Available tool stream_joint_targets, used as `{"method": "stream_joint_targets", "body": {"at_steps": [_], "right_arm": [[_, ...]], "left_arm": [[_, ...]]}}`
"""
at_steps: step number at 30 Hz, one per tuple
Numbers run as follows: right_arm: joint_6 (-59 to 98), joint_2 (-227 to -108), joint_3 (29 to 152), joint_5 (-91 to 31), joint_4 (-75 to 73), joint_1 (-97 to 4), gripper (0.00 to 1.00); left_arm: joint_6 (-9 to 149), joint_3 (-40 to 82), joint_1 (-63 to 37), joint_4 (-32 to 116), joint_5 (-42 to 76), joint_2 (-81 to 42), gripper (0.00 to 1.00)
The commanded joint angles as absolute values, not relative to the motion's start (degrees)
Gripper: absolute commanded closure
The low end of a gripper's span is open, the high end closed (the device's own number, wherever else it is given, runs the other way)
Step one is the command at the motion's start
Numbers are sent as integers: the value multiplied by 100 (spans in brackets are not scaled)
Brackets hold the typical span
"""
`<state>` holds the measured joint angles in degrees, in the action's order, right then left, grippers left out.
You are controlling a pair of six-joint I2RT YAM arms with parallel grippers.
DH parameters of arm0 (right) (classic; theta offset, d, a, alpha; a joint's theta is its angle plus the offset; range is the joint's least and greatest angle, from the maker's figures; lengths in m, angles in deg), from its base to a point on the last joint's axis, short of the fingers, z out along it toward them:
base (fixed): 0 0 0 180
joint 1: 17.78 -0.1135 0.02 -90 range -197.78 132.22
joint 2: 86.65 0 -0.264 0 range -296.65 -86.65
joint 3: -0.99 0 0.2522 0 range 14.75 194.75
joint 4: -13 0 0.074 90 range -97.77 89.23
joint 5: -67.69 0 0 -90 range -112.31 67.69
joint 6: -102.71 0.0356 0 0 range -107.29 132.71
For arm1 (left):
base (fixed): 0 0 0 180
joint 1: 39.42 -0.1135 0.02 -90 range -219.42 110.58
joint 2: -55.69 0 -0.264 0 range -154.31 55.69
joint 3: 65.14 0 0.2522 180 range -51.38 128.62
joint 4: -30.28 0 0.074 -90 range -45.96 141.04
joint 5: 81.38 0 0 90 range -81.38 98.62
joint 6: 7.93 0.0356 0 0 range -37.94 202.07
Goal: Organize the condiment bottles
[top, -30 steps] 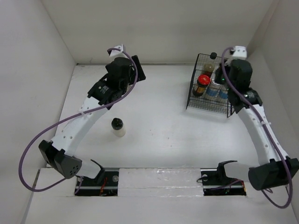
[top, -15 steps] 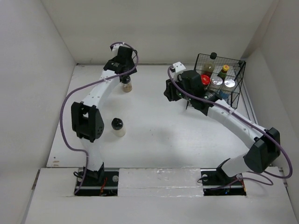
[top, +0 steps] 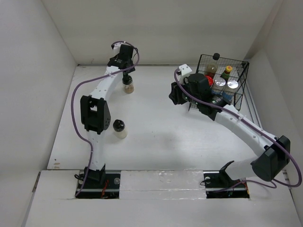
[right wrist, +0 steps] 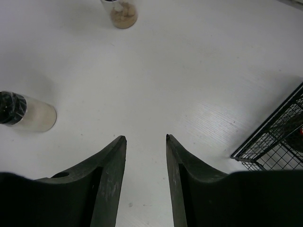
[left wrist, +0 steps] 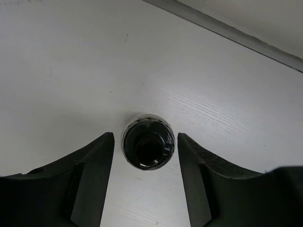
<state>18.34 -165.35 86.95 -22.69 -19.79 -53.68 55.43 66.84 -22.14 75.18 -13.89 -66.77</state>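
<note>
Top view: most condiment bottles [top: 220, 81] already stand in the wire basket [top: 242, 87] at upper right; two are left out on the desk [top: 161, 137], a tan jar [top: 128, 87] at upper centre-left under the left tool [top: 127, 75] and a pale black-capped jar [top: 120, 128] mid-left. Left wrist: left tool [left wrist: 145, 135] half-spread around the tan jar [left wrist: 147, 146], gaps both sides, no grip yet. Right wrist: right tool [right wrist: 146, 137] narrowly parted, empty, over bare desk. Versus a second back: right arm has left the basket, left arm has reached the tan jar

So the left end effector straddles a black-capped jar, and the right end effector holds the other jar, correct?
No: the right end effector holds nothing; the right wrist view shows it open above the table, the other jar apart. The rest stands.
</note>
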Motion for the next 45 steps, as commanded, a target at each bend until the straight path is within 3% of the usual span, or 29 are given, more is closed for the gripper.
{"method": "stream_joint_targets", "body": {"at_steps": [1,9,15,24,25,26,27,30,37,45], "right_arm": [[1780,-16347,8664,-2161,-1966,-5346,55],[1780,-16400,8664,-2160,-2019,-5241,55],[1780,-16453,8664,-2213,-2019,-5135,55],[1728,-16348,8664,-2152,-2072,-4792,55],[1728,-16347,8664,-2152,-2124,-4714,55],[1728,-16295,8664,-2152,-2124,-4644,55],[1728,-16294,8664,-2152,-2124,-4573,55],[1728,-16094,8664,-2152,-2186,-4520,55],[1728,-15303,8664,-1730,-2423,-3765,53],[1973,-14573,8735,-1950,-2704,-2736,53]], "left_arm": [[5745,7026,-2210,7595,-1441,-6823,49],[5798,7079,-2210,7489,-1319,-6929,52],[5737,7079,-2210,7489,-1204,-7052,66],[5737,6903,-2210,7542,-1257,-7052,67],[5737,6903,-2210,7542,-1257,-7052,73],[5737,6903,-2210,7542,-1257,-7052,74],[5737,6903,-2210,7542,-1257,-6974,85],[5789,6903,-2210,7490,-1196,-6798,94],[6044,7615,-1508,7858,-931,-6281,94],[5773,7387,-226,7472,86,-5251,97]]}}
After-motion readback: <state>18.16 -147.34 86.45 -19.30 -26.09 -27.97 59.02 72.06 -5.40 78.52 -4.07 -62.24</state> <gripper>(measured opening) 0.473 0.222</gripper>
